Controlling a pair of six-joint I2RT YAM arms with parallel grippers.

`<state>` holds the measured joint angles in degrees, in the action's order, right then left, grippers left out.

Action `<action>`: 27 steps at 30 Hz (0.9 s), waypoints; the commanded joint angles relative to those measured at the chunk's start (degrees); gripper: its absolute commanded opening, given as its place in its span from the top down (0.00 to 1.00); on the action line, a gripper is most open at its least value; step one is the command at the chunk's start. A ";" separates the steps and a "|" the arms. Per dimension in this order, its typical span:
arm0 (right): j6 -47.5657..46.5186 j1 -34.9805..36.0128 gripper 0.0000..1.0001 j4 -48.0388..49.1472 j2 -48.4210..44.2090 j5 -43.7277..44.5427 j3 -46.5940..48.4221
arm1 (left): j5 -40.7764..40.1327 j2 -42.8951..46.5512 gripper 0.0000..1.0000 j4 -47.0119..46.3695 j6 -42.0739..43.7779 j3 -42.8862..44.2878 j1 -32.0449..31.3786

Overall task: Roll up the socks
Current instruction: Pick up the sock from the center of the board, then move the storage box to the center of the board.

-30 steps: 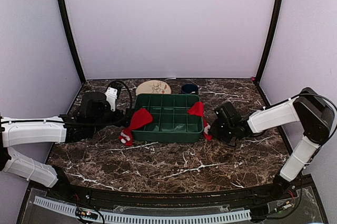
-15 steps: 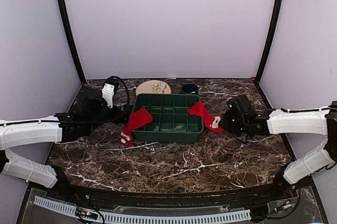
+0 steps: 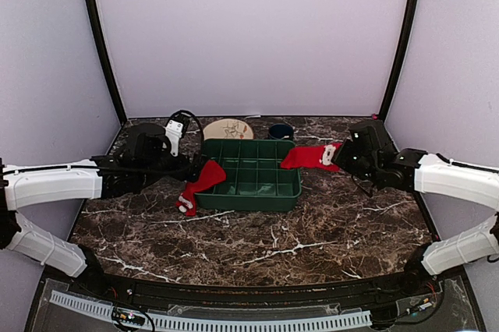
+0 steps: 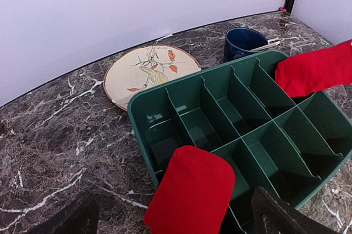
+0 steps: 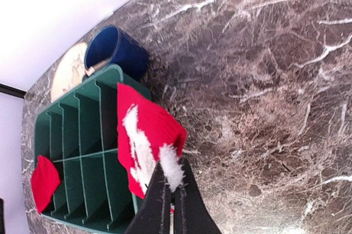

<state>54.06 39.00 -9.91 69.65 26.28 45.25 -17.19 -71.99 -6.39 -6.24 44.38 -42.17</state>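
Since a second ago the right gripper (image 3: 341,154) has swung up and away from the right side of the green divided tray (image 3: 248,200), pulling the right sock (image 3: 306,157) with it. That sock hung down the tray's right wall before; it now stretches sideways off the tray's far right corner. Its plain red end lies over the rim there. The gripper is clenched on the white-trimmed end, which the right wrist view shows pinched between the closed fingertips (image 5: 165,182).

The left arm has shifted a little toward the tray's far side. The left gripper (image 3: 189,167) sits just off the tray's left wall, its jaws spread wide and holding nothing. In the left wrist view its fingers (image 4: 278,216) frame the left sock (image 4: 190,193).

This left sock is draped over the tray's left wall near the front corner. Part of it rests on the rim, and its white-trimmed end hangs down outside onto the marble worktop (image 3: 273,246).

Behind the tray stand a leaf-patterned plate (image 3: 228,128) and a dark blue mug (image 3: 281,130), the mug just past the far right corner.
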 commanded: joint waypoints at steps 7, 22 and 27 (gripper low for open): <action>-3.70 0.55 1.00 -1.87 -7.06 6.60 2.11 | 2.82 -12.08 0.01 3.65 -0.70 9.92 5.75; -6.41 0.64 1.00 -1.93 -9.07 9.74 1.86 | 10.95 -25.54 0.07 5.40 -0.20 19.16 11.74; -7.02 0.64 1.00 -1.39 -8.36 9.61 2.16 | 10.34 -27.33 0.13 7.27 -0.30 20.34 12.27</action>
<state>48.25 39.33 -12.93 60.90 34.61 46.22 -7.46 -98.72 -1.96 -6.68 62.78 -30.48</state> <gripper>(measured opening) 0.016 0.895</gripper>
